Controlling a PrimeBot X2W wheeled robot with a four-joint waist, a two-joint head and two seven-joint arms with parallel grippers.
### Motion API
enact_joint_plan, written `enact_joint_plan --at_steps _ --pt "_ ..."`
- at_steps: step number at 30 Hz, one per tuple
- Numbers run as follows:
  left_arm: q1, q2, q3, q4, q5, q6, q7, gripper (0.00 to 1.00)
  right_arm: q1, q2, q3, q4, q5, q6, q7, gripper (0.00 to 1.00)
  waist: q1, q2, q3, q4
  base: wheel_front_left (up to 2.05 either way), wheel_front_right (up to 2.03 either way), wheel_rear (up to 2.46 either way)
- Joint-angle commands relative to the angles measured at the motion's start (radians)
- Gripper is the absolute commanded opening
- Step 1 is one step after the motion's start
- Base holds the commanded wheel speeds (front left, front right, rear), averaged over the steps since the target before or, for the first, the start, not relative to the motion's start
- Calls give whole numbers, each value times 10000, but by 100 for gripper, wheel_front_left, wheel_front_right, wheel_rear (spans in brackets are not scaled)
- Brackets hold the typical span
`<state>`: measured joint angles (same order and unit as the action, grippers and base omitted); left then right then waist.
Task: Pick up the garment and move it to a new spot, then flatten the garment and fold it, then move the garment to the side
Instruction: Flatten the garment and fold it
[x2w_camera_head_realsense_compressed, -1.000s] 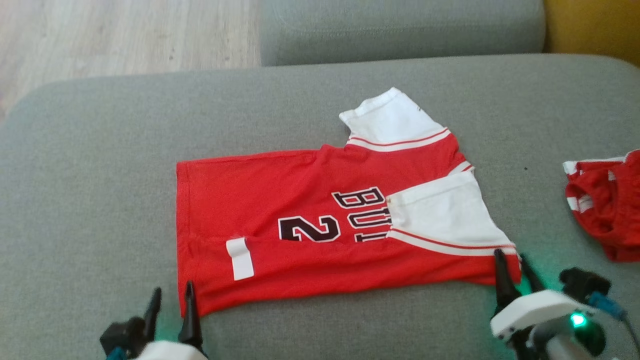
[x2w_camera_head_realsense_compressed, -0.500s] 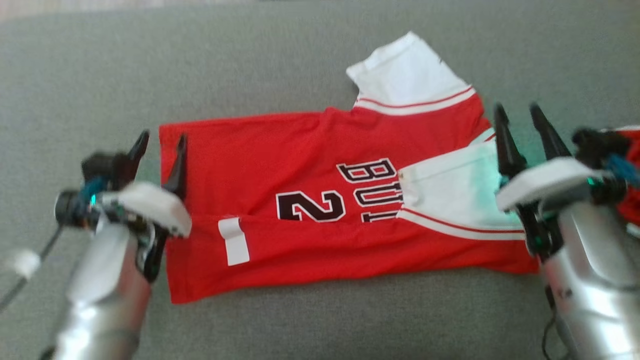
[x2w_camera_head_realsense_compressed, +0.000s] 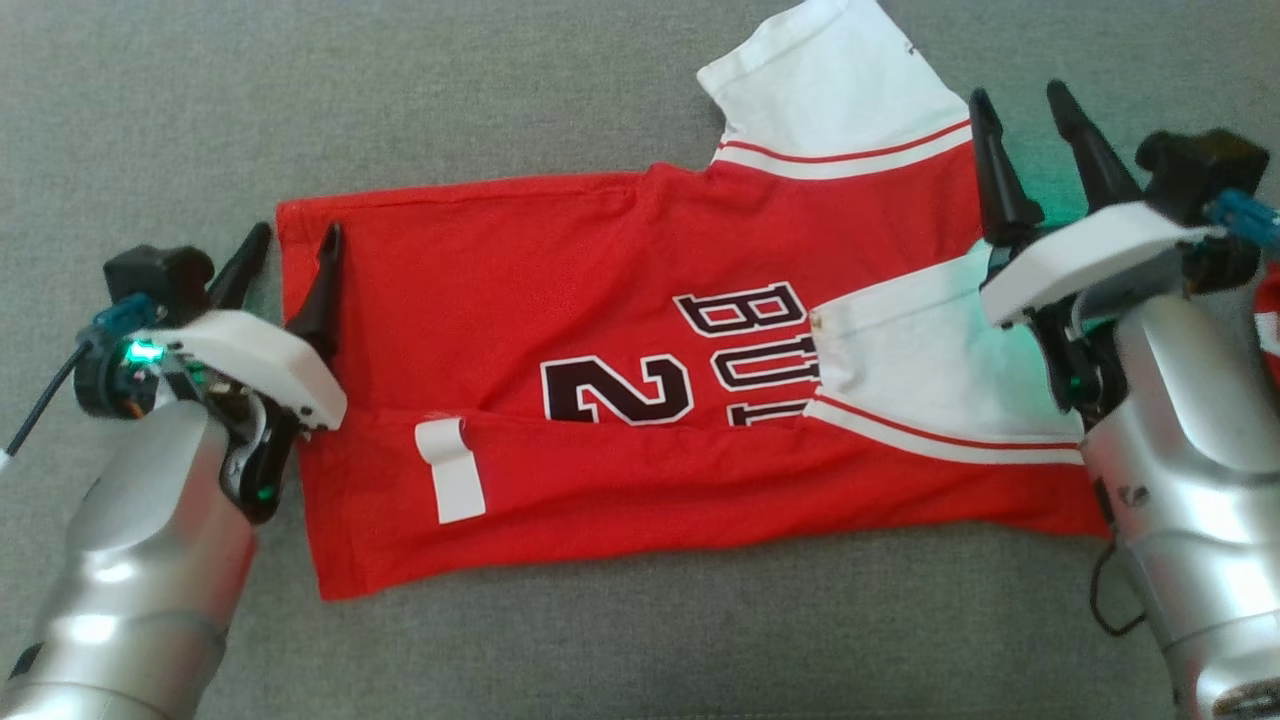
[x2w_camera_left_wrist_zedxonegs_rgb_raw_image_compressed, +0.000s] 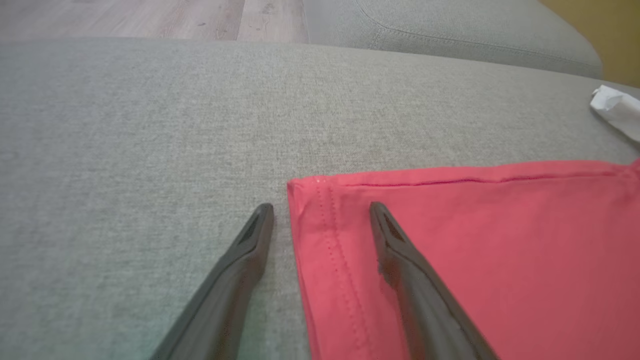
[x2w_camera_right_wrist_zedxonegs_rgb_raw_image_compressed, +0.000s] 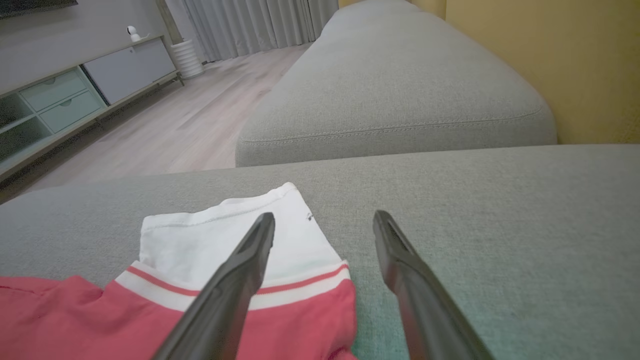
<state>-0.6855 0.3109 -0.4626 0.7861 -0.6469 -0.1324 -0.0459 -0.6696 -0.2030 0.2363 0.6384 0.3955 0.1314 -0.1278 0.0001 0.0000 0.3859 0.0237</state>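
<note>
The garment (x2w_camera_head_realsense_compressed: 560, 330) is a red jersey with white sleeves and black lettering. It lies flat on the grey sofa cushion (x2w_camera_head_realsense_compressed: 500, 90), its near long side folded over and one sleeve laid across the chest. My left gripper (x2w_camera_head_realsense_compressed: 292, 234) hovers open over the jersey's far hem corner (x2w_camera_left_wrist_zedxonegs_rgb_raw_image_compressed: 320, 200), one finger over cloth and one over cushion. At the shoulder end my right gripper (x2w_camera_head_realsense_compressed: 1015, 92) stands open, one finger over the far white sleeve (x2w_camera_right_wrist_zedxonegs_rgb_raw_image_compressed: 225, 240) and the other over bare cushion. Nothing is between either pair of fingers.
A second red and white garment (x2w_camera_head_realsense_compressed: 1268, 320) peeks in at the right edge. Beyond the cushion lie another grey sofa section (x2w_camera_right_wrist_zedxonegs_rgb_raw_image_compressed: 400, 85), wooden floor (x2w_camera_right_wrist_zedxonegs_rgb_raw_image_compressed: 190, 125), a low cabinet (x2w_camera_right_wrist_zedxonegs_rgb_raw_image_compressed: 65, 95) and a yellow wall (x2w_camera_right_wrist_zedxonegs_rgb_raw_image_compressed: 550, 60).
Both grippers opened fully and both arms moved up from the jersey's near edge to its far corners. The head camera tilted down, shifting the whole picture.
</note>
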Motion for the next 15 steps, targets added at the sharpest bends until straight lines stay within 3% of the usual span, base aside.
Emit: enact_joint_plan --at_steps 1,7,8,9,10,11,15 --pt "-374 500 100 -118 -153 19 -150 100 -334 -93 250 -225 21 -7 -70 100 -1 0 79 37 0 0 0" --pt "-711 516 -835 -126 -881 18 -375 100 -1051 -297 838 144 32 -7 496 100 -1 0 386 167 0 0 0" --pt "-780 521 -1057 -190 -988 18 -394 96 -1220 -340 937 254 38 -7 678 100 -1 0 453 219 0 0 0" --pt "-852 530 -1270 -249 -1087 18 -443 62 -1405 -383 1031 359 19 -7 821 100 -1 0 512 275 0 0 0" --pt "-935 551 -1469 -279 -1169 18 -489 4 -1608 -426 1147 488 -17 -7 1008 100 -1 0 578 335 0 0 0" --pt "-1014 572 -1675 -302 -1243 18 -529 0 -1817 -444 1232 638 -22 -7 1194 100 -1 0 628 393 0 0 0" --pt "-1397 547 -2434 -430 -1523 18 -859 0 -2746 -578 1460 1351 -59 -7 1872 100 -1 0 886 769 0 0 0"
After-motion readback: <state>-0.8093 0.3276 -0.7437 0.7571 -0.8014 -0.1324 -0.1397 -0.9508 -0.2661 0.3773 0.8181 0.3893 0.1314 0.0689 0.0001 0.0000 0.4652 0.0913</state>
